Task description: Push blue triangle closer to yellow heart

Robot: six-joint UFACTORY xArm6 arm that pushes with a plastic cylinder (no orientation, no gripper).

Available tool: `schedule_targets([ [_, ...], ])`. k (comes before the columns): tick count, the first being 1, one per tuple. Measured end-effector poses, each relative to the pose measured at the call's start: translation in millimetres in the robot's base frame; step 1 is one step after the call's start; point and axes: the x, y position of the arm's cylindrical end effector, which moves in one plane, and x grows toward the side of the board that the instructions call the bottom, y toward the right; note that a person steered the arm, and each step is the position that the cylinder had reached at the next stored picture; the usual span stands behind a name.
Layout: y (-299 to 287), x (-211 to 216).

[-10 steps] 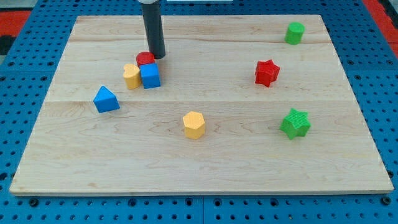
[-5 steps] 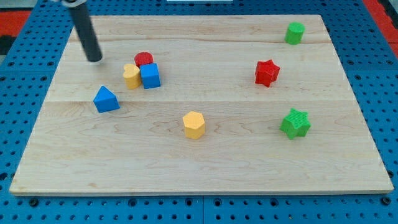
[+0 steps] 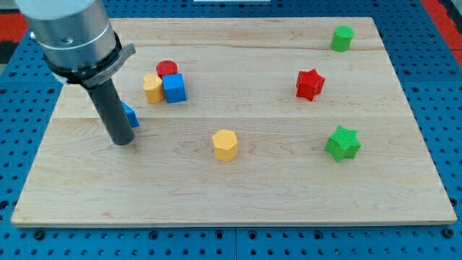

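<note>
tip (image 3: 123,142): bare rod, nothing to open or pinch; down on board (image 3: 238,195), touching blue triangle's lower-left side
blue triangle (image 3: 131,115): mostly hidden behind rod, view's left
yellow heart (image 3: 152,88): up-right of triangle, touching blue cube (image 3: 174,88)

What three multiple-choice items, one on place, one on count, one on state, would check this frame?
1. Where is my tip relative to the blue triangle?
A. at its lower left, in front of it
B. far to its right
C. above the red cylinder

2. How many green blocks are on the board?
A. one
B. two
C. three

3. How does the blue triangle show?
A. in full
B. partly hidden by the rod
C. off the board

Answers: 1 A, the rod ends just below and left of it. 2 B, a green block at upper right and a green star. 3 B, only its right part shows.
</note>
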Motion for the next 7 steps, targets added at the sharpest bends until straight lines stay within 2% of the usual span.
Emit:
schedule_targets([
  [4, 5.3, -48.4],
  [6, -9.4, 2.6],
  [7, -80.1, 2.8],
])
